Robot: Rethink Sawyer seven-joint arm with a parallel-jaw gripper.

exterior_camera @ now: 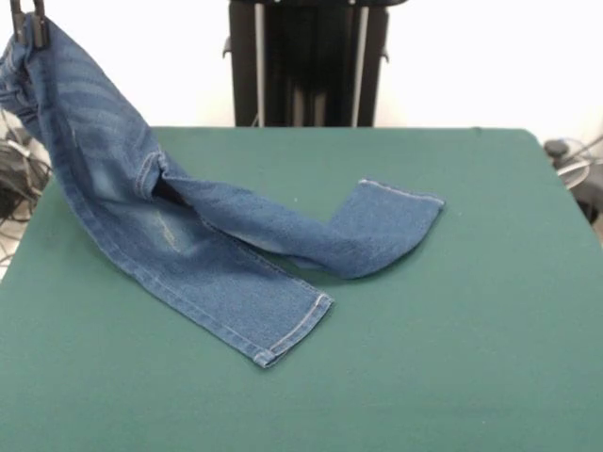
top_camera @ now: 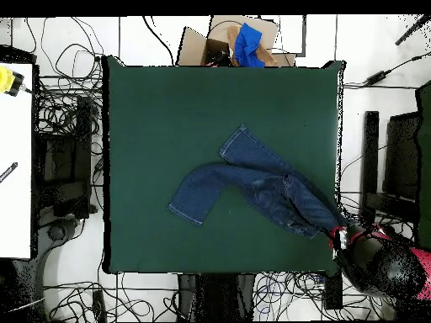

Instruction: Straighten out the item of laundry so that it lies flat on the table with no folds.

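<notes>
Item: small pair of blue denim jeans [exterior_camera: 179,235], held at the waist end by the gripper [exterior_camera: 28,26], whose fingers are closed on the fabric at the top left corner of the front view.

Position relative to the gripper: the garment hangs down and away from it. The waist is lifted clear of the table [exterior_camera: 452,358], beyond the table's edge by the look of the overhead view, and both legs trail from the gripper onto the green cloth. The long axis runs on a slant from the gripper toward the middle of the table.

Leg one: lies mostly flat, its hem the point farthest below the gripper in the front view.

Leg two: branches off at the crotch, crosses the cloth sideways, and its hemmed end lies flat past a bend in the leg.

Appearance: faded pale patches on the thigh, stitched hems, creases near the crotch.

Assessment: the garment is not yet flat. A pull along the long axis away from the hems would probably draw the legs straight, and the bent leg may stay folded.
</notes>
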